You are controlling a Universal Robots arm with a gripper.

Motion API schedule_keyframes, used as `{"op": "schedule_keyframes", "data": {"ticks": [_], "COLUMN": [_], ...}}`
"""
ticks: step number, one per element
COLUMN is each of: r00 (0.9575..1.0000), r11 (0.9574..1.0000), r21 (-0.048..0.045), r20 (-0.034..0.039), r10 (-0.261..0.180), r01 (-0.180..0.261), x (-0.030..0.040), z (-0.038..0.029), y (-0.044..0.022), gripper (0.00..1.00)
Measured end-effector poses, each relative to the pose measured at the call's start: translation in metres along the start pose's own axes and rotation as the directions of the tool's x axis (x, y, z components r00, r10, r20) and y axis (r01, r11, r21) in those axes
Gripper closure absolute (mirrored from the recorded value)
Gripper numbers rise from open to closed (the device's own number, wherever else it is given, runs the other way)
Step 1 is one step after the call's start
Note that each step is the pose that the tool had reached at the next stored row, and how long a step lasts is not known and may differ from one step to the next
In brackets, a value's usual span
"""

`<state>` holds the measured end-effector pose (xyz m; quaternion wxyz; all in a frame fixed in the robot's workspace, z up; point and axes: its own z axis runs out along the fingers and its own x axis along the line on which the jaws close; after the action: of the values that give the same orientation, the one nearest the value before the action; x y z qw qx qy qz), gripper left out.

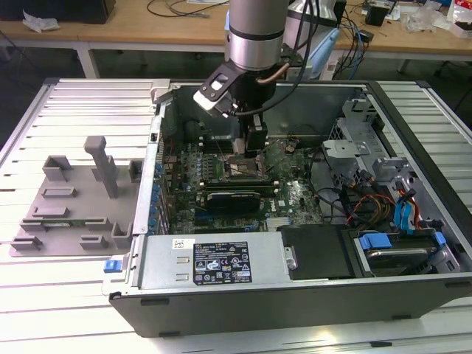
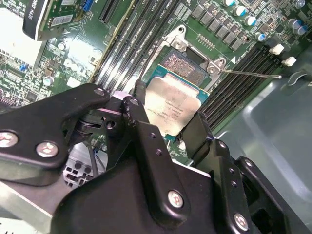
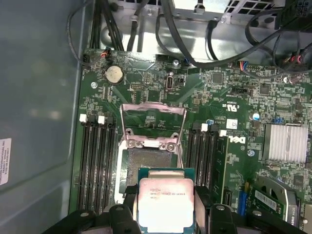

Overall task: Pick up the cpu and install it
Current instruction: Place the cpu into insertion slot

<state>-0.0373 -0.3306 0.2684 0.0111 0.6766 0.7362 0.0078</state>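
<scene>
Gripper (image 2: 165,117) pinches cpu (image 2: 173,105) by edges, just above open socket (image 2: 185,66). Risk: slight tilt or offset could damage socket contacts, seat chip crooked.

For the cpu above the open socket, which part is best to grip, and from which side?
Probably its two opposite thin edges, coming from straight above. The cpu is a thin flat square with its metal plate facing up, so only the edges give purchase. The gripper holds it this way over the socket.
</scene>
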Motion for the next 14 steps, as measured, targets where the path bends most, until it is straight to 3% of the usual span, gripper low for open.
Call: {"op": "schedule_keyframes", "data": {"ticks": [14], "r00": [0.9996], "r11": [0.9996], "r21": [0.0001], "r20": [0.0007], "r10": [0.028], "r01": [-0.028], "x": [0.0015], "z": [0.0089], "y": [-0.0001], "gripper": [0.45]}}
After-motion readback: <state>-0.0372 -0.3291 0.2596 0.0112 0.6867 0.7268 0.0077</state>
